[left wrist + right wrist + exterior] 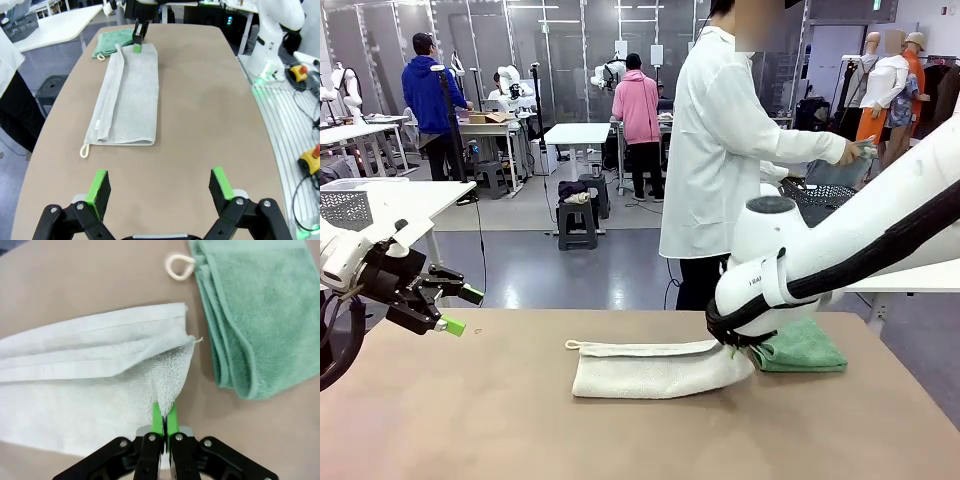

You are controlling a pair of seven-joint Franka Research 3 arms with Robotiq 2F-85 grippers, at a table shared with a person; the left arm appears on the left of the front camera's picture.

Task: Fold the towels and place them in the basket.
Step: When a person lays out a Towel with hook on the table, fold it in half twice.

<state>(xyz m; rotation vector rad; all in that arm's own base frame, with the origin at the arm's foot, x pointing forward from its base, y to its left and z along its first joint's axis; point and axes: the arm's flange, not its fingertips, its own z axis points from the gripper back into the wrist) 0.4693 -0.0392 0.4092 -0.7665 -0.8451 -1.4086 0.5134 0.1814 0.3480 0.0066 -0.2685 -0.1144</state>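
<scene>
The cream-white towel (650, 370) lies folded into a long strip across the middle of the table, a small loop (85, 150) at its left end. In the right wrist view my right gripper (164, 417) is shut on the right end of this towel (85, 375), lifting its edge slightly. The mint green towel (805, 348) lies folded just beyond that end. My left gripper (460, 311) hangs open above the table's left end, holding nothing. The dark basket (817, 197) stands on a white side table at the far right, beside the person.
My right arm (790, 270) hides its own gripper in the front view. A person in a white coat (720, 150) stands at the far edge, one hand (855, 152) over the basket. A paler grey bin (345, 208) sits at the left.
</scene>
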